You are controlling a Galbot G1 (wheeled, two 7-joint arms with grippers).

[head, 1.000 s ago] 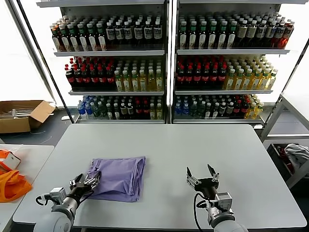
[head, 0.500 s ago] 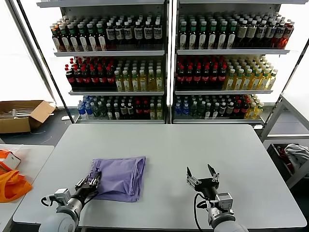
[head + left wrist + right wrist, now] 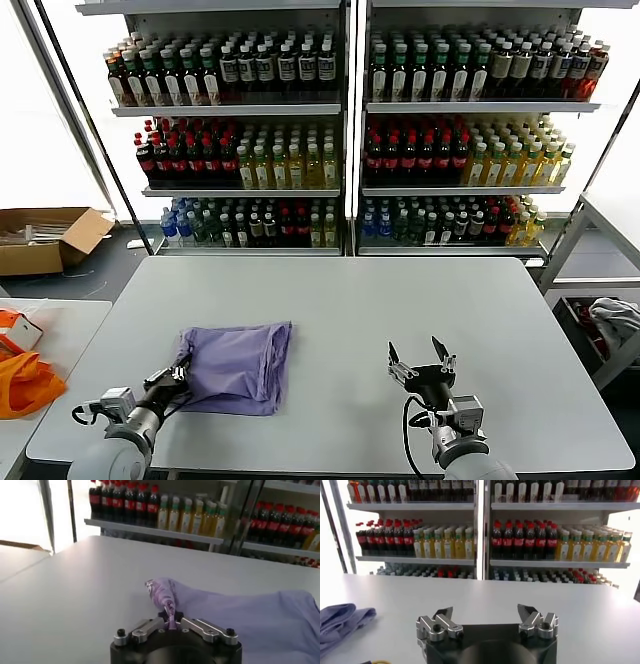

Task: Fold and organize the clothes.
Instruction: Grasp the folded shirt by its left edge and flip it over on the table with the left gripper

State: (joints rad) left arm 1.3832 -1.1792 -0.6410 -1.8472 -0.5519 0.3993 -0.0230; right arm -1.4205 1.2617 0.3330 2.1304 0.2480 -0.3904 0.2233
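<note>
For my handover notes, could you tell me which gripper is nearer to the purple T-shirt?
Left. The left gripper is shut on the purple T-shirt at the middle of its left edge; the right gripper hovers open, well off to its right.

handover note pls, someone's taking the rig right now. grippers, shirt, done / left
Left gripper: shut on a pinch of the T-shirt's cloth at the middle of the shirt's left edge, low over the table.
Right gripper: open, empty, waiting over bare table to the right of the shirt, not touching it.
T-shirt: front-left part of the table, lying as a folded, roughly square bundle, plain side up.
Done: shirt looks folded at least once; left edge is gripped.
Left: probably move the whole shirt farther left. Right arm has no hold yet.
</note>
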